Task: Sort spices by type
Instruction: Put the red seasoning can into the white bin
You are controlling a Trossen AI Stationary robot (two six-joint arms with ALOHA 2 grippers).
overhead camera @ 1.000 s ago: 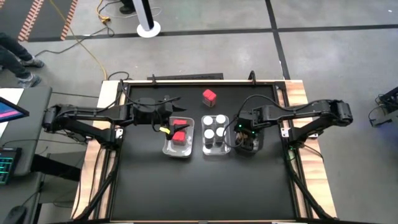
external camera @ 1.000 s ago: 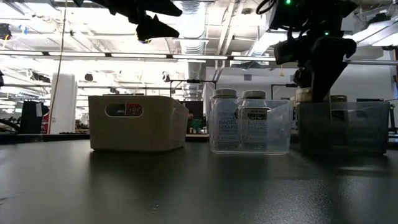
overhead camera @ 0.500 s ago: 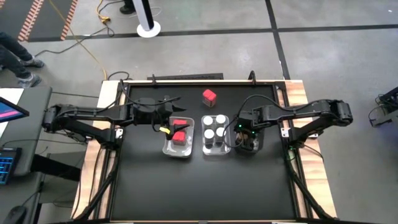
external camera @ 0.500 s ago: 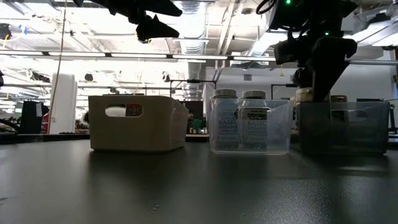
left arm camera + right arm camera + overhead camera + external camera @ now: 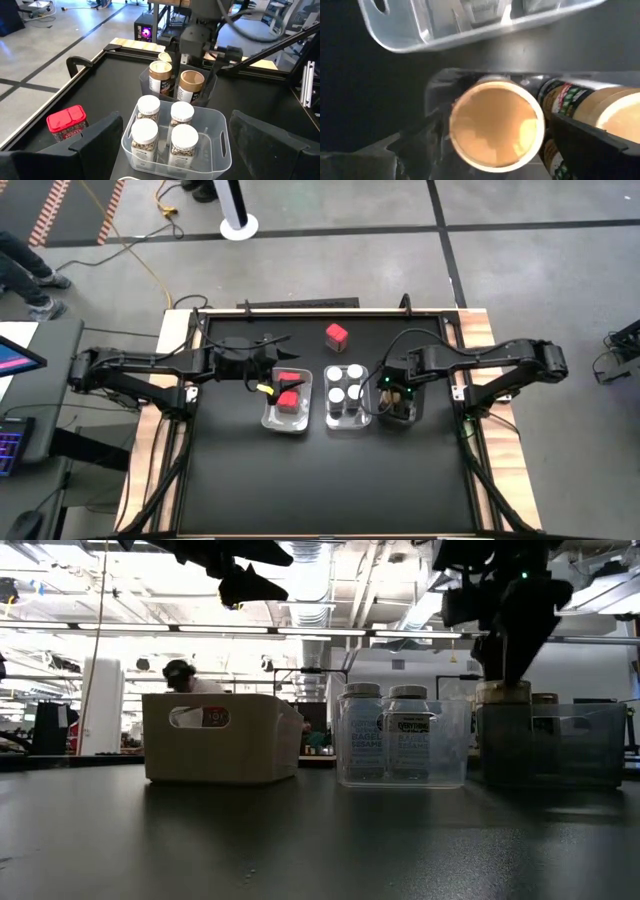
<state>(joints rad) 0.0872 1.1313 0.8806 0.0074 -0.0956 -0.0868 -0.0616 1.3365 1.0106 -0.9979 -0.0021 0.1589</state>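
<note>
Your right gripper (image 5: pixel 510 670) hangs directly over the right-hand tray (image 5: pixel 398 418), fingers spread either side of a tan-lidded jar (image 5: pixel 494 126) that stands upright inside it, so it reads as released. Lift straight up until the fingers are above the tray wall and the neighbouring tan-lidded jars (image 5: pixel 161 77); any sideways drift now could tip the jar you just set down or nudge the tray.

The middle tray (image 5: pixel 346 397) holds four white-lidded jars (image 5: pixel 162 127), and the left tray (image 5: pixel 285 406) holds red boxes (image 5: pixel 289 390). One red box (image 5: pixel 336 334) sits alone on the black table (image 5: pixel 330 480), behind the trays toward the far edge and well apart from them. That looks like the piece left to sort.

Your left gripper (image 5: pixel 268 389) is raised over the left tray's far end, jaws wide and carrying nothing, so it is the natural one for that box. When you go for it, come down from above, square the fingers to its flat sides, and grip low enough that the hinged lid does not pop. Keep the right arm clear of that path while you work
</note>
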